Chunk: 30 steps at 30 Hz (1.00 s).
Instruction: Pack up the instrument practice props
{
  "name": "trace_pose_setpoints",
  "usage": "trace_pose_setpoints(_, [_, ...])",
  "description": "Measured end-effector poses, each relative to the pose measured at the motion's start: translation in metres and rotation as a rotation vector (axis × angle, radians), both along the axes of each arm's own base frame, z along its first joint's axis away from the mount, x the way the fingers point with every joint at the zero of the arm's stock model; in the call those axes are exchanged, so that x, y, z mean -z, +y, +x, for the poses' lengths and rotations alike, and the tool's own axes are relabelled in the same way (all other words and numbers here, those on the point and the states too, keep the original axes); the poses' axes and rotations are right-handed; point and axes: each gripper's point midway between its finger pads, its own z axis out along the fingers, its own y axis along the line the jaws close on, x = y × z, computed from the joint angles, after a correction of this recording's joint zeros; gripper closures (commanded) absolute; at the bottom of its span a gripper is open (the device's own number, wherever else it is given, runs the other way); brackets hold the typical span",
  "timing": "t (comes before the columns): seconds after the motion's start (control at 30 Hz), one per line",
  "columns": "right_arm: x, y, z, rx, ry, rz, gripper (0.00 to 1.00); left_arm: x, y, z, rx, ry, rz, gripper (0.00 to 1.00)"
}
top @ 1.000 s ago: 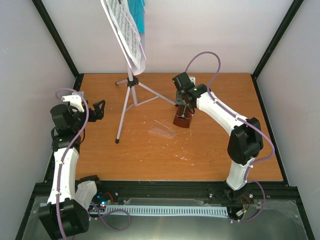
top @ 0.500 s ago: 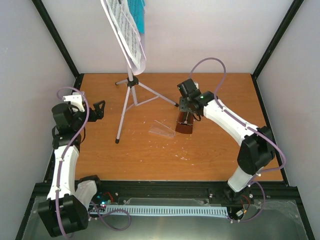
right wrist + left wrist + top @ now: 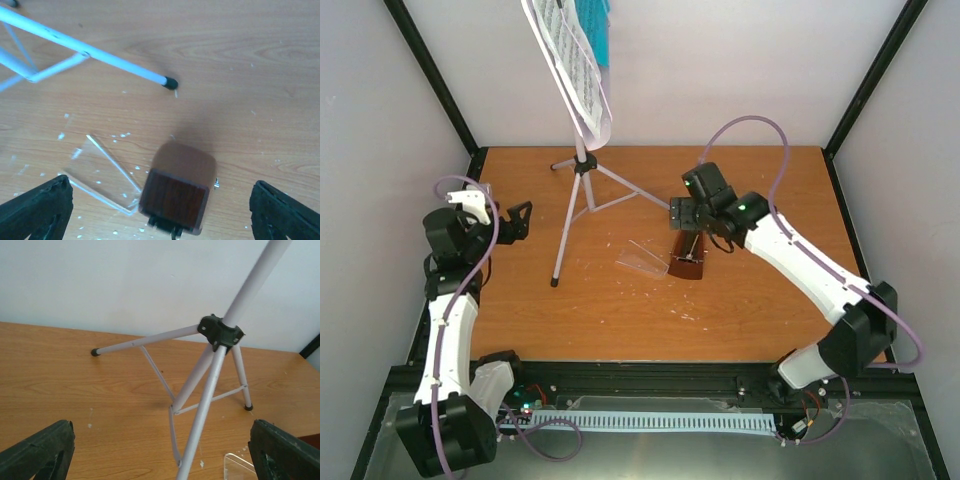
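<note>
The silver-white tripod music stand [image 3: 582,190] stands at the back left, with white sheet music [image 3: 575,70] and a teal booklet [image 3: 601,40] on its desk. The small brown metronome [image 3: 687,262] stands mid-table, and its clear cover [image 3: 642,260] lies flat beside it on the left. My right gripper [image 3: 692,215] is open just above and behind the metronome. In the right wrist view the metronome [image 3: 177,197] sits between the wide-apart fingers [image 3: 37,210], touching neither, with the cover [image 3: 100,172] at its left. My left gripper [image 3: 515,222] is open and empty, facing the tripod hub [image 3: 220,331].
A tripod foot [image 3: 171,83] rests just behind the metronome. The near tripod leg [image 3: 560,262] reaches toward the left arm. White flecks lie scattered on the wooden table [image 3: 760,310]. Black frame posts and white walls enclose the table.
My right arm has swung its elbow out to the right and its wrist has shifted. The metronome has moved a little nearer, up against the clear cover. The left arm has barely moved.
</note>
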Motion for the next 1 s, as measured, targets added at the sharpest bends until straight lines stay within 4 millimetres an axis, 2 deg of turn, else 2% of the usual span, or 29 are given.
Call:
trace_pose_setpoints(0.13, [-0.036,0.0,-0.012,-0.053,-0.064,0.066,0.02,0.001,-0.02,-0.003,0.075,-0.005,0.002,0.07])
trace_pose_setpoints(0.23, [-0.059,-0.008,-0.025,-0.091,-0.105,0.131,0.02,0.0,-0.054,-0.009,0.196,-0.024,0.029,0.09])
trace_pose_setpoints(0.3, [-0.067,-0.025,-0.033,-0.088,-0.117,0.178,0.01,0.0,-0.083,-0.019,0.3,-0.039,0.044,0.16])
trace_pose_setpoints(0.37, [-0.069,-0.05,-0.038,-0.06,-0.123,0.224,0.01,0.001,-0.112,-0.032,0.411,-0.053,0.059,0.25])
trace_pose_setpoints(0.5, [-0.06,-0.088,-0.048,-0.015,-0.121,0.302,0.0,0.003,-0.165,-0.054,0.603,-0.032,0.087,0.29])
trace_pose_setpoints(0.67, [-0.036,-0.096,-0.062,-0.031,-0.091,0.357,0.0,0.004,-0.217,-0.063,0.78,0.022,0.136,0.32])
trace_pose_setpoints(0.77, [-0.028,-0.098,-0.066,-0.038,-0.091,0.381,0.0,0.032,-0.244,-0.066,0.866,0.104,0.194,0.37])
trace_pose_setpoints(0.87, [-0.03,-0.095,-0.069,-0.06,-0.12,0.405,0.0,0.077,-0.266,-0.067,0.94,0.224,0.26,0.41])
trace_pose_setpoints(1.0, [-0.038,-0.094,-0.072,-0.081,-0.174,0.424,0.0,0.135,-0.277,-0.065,0.987,0.363,0.341,0.42])
